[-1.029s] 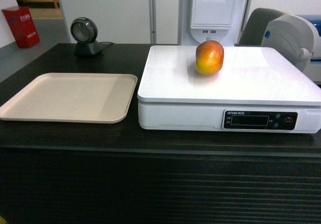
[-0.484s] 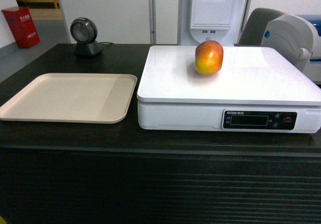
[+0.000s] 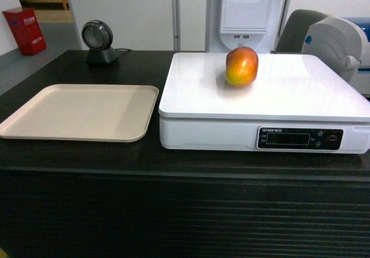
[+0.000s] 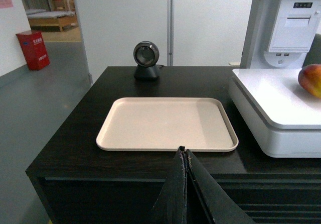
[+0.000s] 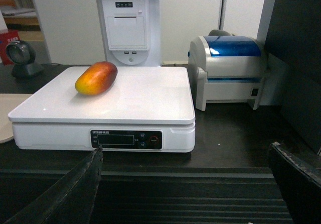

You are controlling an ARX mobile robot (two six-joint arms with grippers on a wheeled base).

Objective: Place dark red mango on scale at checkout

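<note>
Checkout (image 3: 69,159) black top | mango (image 3: 241,66) rests on scale (image 3: 300,96), long axis running 1 to 7 | my right gripper (image 5: 185,184) wide open, empty, nearer, mango at its 11 | left gripper (image 4: 183,184) pinched closed, empty

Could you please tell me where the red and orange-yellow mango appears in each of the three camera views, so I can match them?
Head: the smooth red and orange-yellow mango sits above centre, on the rear of the white boxy scale.
Left wrist-mounted: the mango is cut off by the right edge, on the scale.
Right wrist-mounted: the mango lies upper left, on the scale's rear left part.
Shared landmark: the round dark scanner.
</note>
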